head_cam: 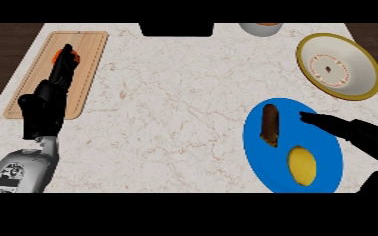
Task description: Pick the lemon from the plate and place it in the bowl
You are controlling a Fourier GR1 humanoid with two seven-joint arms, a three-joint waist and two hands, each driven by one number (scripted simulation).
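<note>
A yellow lemon (301, 165) lies on the blue plate (258, 140) at the lower right, beside a brown oblong item (271, 125). The bowl (337, 66), cream with a yellow rim, sits at the upper right. My right hand (341, 128) comes in from the right edge over the plate, fingers straight and pointing left, just above the lemon and apart from it; it holds nothing. At the left, my left hand (48, 102) rests open with its fingers up, over the cutting board.
A wooden cutting board (85, 55) lies at the left with an orange item (62, 55) partly hidden behind my left fingers. A dark box (176, 29) and a pale cup (260, 29) stand at the far edge. The counter top is marble.
</note>
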